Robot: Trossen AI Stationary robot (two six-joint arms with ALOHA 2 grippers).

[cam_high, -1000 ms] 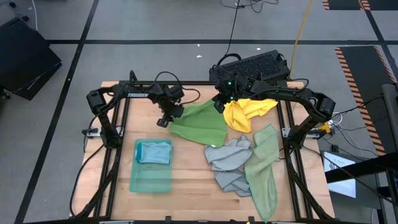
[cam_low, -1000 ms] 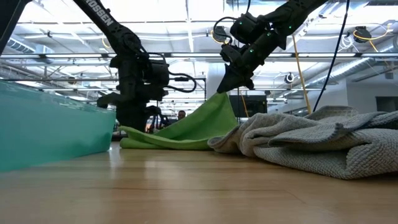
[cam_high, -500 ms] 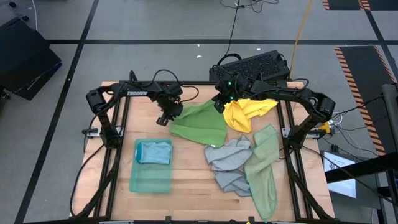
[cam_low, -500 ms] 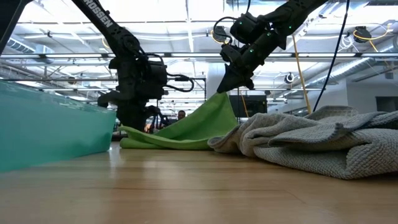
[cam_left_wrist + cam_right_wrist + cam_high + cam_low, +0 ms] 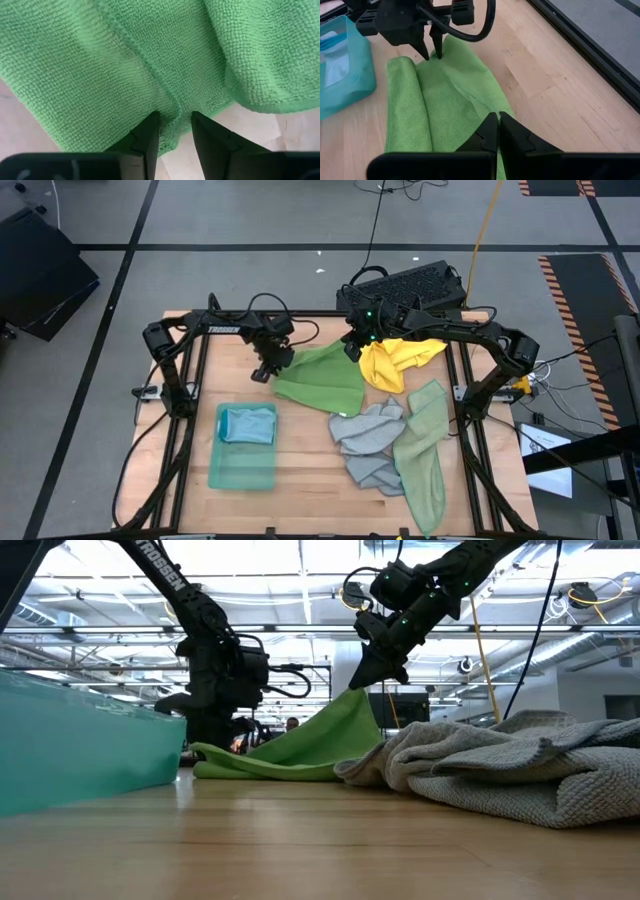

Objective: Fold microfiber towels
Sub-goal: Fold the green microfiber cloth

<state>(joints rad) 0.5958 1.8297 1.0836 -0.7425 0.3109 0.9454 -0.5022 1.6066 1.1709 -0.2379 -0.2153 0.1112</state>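
Left of the bright green towel (image 5: 325, 377), the left gripper (image 5: 175, 127) straddles its hem, fingers slightly parted (hem between them). At its far right corner, the right gripper (image 5: 352, 348) pinches it raised.

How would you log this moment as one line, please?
left gripper: open at green towel edge | right gripper: shut on towel corner, lifted | fold: not done
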